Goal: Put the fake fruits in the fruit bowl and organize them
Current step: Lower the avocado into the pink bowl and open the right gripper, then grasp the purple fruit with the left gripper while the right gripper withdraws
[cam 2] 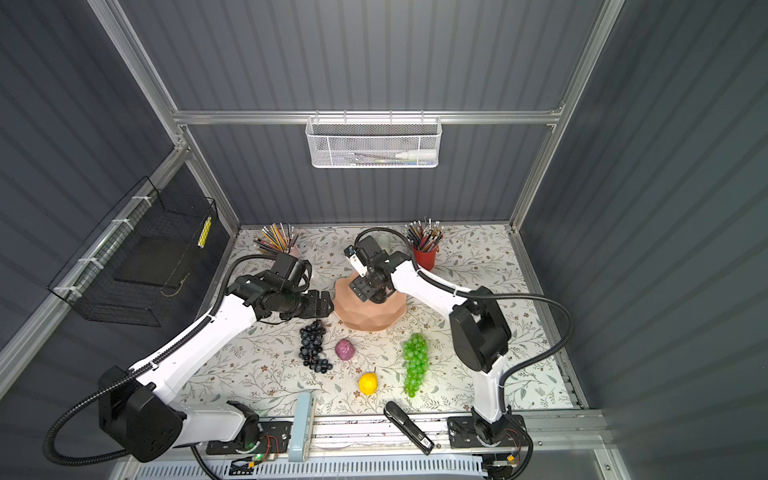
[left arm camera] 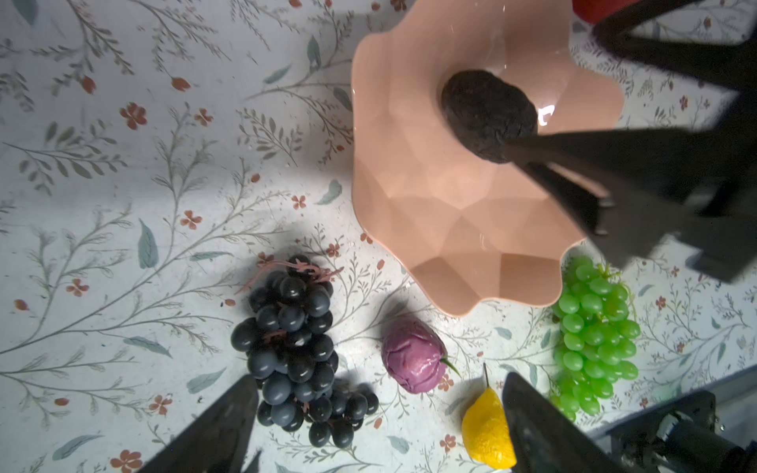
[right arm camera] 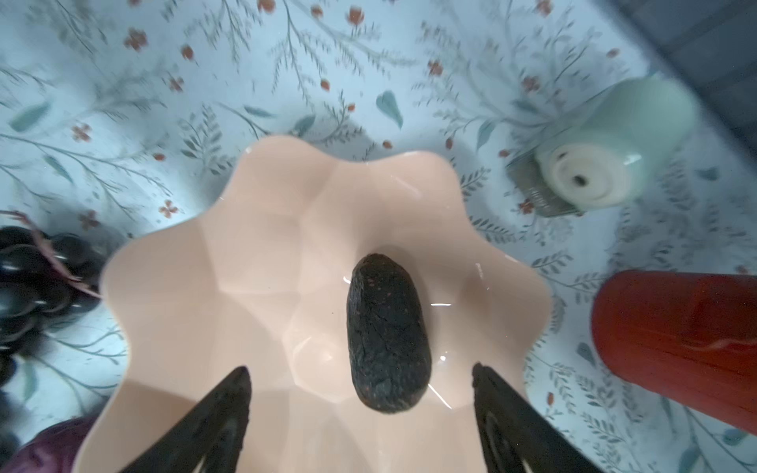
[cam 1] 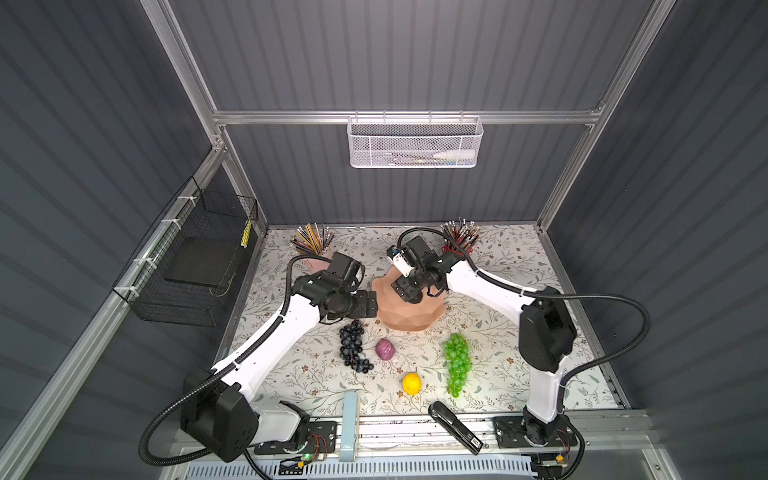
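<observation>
The peach-pink fruit bowl (cam 1: 409, 320) (cam 2: 370, 318) (left arm camera: 450, 213) (right arm camera: 245, 286) stands mid-table. A dark bumpy avocado (left arm camera: 487, 114) (right arm camera: 387, 336) lies loose on its floor. My right gripper (cam 1: 411, 297) (cam 2: 372, 295) (right arm camera: 360, 368) hangs open over the bowl, its fingers clear of the avocado. My left gripper (cam 1: 371, 305) (cam 2: 328, 305) (left arm camera: 379, 379) is open just left of the bowl, holding nothing. In front of the bowl lie the dark grape bunch (cam 1: 353, 345) (cam 2: 313, 345) (left arm camera: 293, 348), a purple fruit (cam 1: 385, 349) (cam 2: 345, 349) (left arm camera: 413, 354), a lemon (cam 1: 411, 383) (cam 2: 368, 383) (left arm camera: 485, 434) and green grapes (cam 1: 456, 363) (cam 2: 415, 363) (left arm camera: 594, 336).
A pink pencil cup (cam 1: 316, 249) stands at the back left and a red pencil cup (cam 2: 424, 253) (right arm camera: 676, 340) at the back right. A mint-green item (right arm camera: 614, 147) lies behind the bowl. A black stapler (cam 1: 455, 426) and a pale blue item (cam 1: 349, 424) rest at the front edge.
</observation>
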